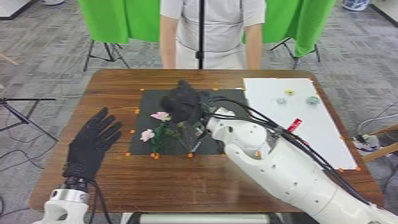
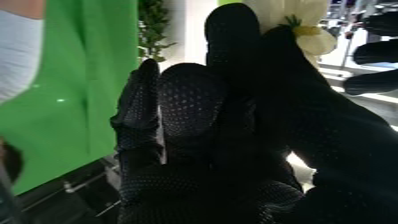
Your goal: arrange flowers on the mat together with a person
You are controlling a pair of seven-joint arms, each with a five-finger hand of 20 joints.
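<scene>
1. Two pink flowers, the upper one (image 1: 161,116) and the lower one (image 1: 147,135), lie on the left part of the dark mat (image 1: 142,148), with green stems (image 1: 157,143) among them.
2. The right hand (image 1: 181,106) is over the middle of the mat, beside the upper pink flower. From its wrist, I see a pale flower (image 2: 316,43) with a yellow centre next to it; whether the hand is grasping that flower or is released, I cannot tell.
3. The left hand (image 1: 87,146) is at the counter's left side, apart from the mat, its fingers straight, spread and released, holding nothing.
4. Right of the mat is a white sheet (image 1: 313,127). On it are a red item (image 1: 295,125), a small yellow piece (image 1: 290,92) and two small round items, one (image 1: 281,101) near the other (image 1: 312,100).
5. Around all this is the brown wooden counter (image 1: 111,192), with green cloth (image 1: 298,22) hanging beyond it.
</scene>
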